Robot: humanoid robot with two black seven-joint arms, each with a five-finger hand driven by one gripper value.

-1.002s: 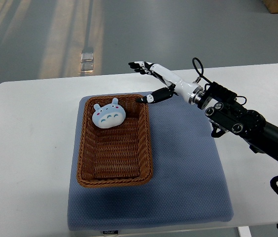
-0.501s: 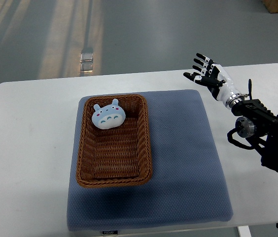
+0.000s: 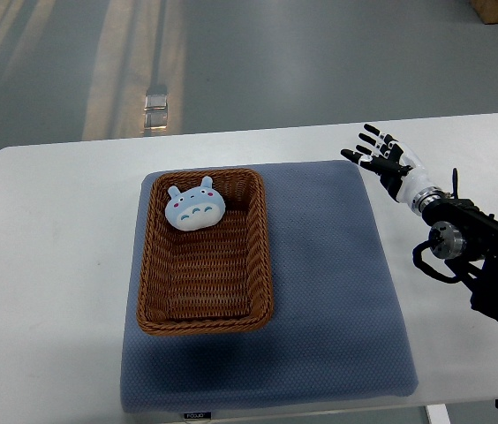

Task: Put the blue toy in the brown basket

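The blue toy (image 3: 194, 206), a round pale-blue plush with small ears, lies inside the brown wicker basket (image 3: 262, 265) at its far end. The basket stands on the left half of a blue-grey mat (image 3: 328, 291). My right hand (image 3: 380, 159) is open with fingers spread, holding nothing, over the white table just past the mat's far right corner, well away from the basket. The left arm is out of view.
The white table (image 3: 55, 265) carries the mat. My right arm (image 3: 479, 265) runs along the right side to the picture's edge. A small clear object (image 3: 156, 106) sits on the floor beyond the table.
My right hand has pulled back from beside the basket's far right corner to the right and now hovers over the table beyond the mat. The toy and basket have not moved.
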